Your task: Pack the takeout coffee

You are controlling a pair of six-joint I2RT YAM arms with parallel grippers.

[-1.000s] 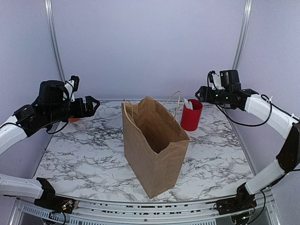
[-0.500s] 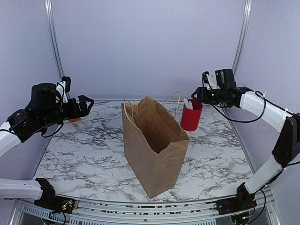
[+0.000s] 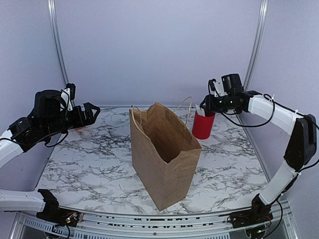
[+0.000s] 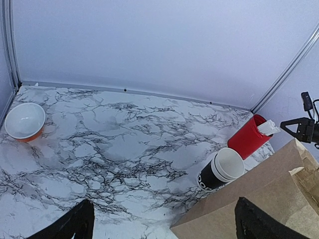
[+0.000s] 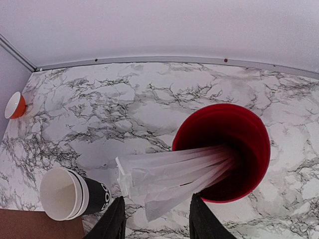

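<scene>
The takeout coffee shows as a black paper cup (image 4: 212, 178) with white lettering and cream cups (image 4: 230, 164) nested in its mouth, standing upright behind the brown paper bag (image 3: 164, 152). In the right wrist view the black cup (image 5: 92, 196) stands at the lower left. The top view hides the cups behind the bag. My left gripper (image 3: 93, 112) hovers wide open at the far left, holding nothing. My right gripper (image 5: 157, 221) hangs above the red cup (image 5: 224, 149), its fingers apart on either side of the white wrapped utensils (image 5: 169, 177) without touching them.
The bag stands upright and open mid-table (image 4: 259, 199). An orange-and-white bowl (image 4: 24, 121) sits in the far left corner. The red cup (image 3: 203, 125) stands right of the bag's top. Walls and metal corner posts close in the back and sides.
My right gripper has moved left over the red cup and its jaws have narrowed. The left arm drew back to the left, still wide open.
</scene>
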